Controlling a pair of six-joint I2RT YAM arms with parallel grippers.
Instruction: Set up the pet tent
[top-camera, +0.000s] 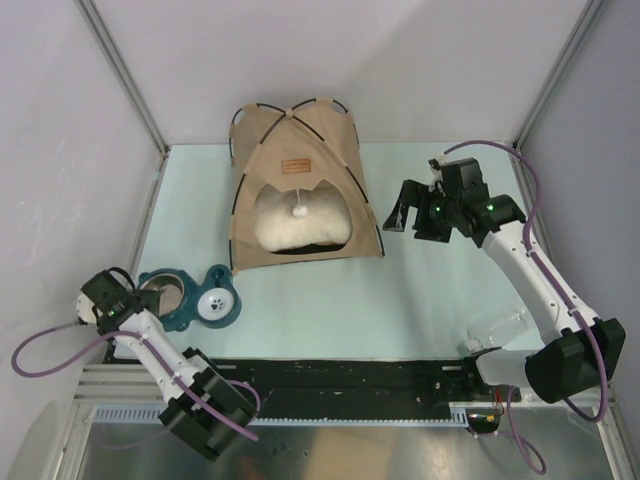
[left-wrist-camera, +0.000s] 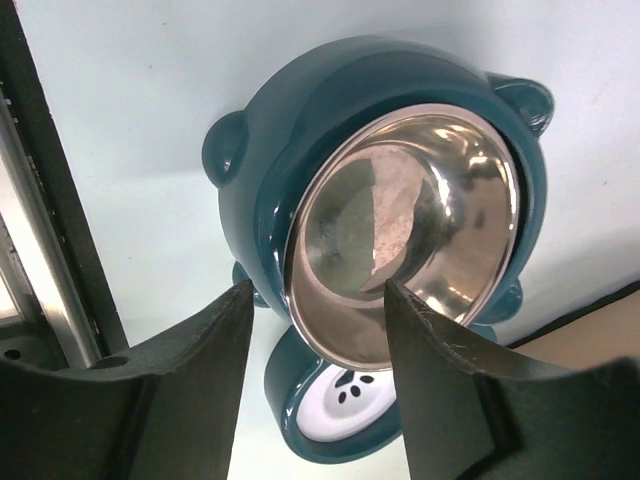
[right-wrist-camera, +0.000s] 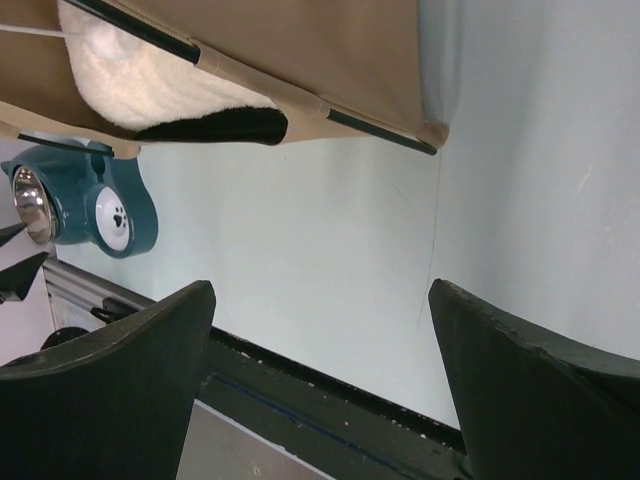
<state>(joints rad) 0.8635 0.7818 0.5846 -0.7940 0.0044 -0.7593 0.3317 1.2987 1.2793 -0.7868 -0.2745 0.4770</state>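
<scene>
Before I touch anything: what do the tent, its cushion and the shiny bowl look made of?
Pet tent: matte tan cloth, seams and slack panels showing. Cushion: cream plush, fuzzy surface. Bowl: polished metal, likely steel, mirror reflections. Its teal stand: glossy, plastic or ceramic, cannot tell which.

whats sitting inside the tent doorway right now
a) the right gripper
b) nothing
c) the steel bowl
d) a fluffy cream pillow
d: in the top view a cream pillow fills the doorway of the pet tent, with the white pompom hanging in front of it.
</scene>
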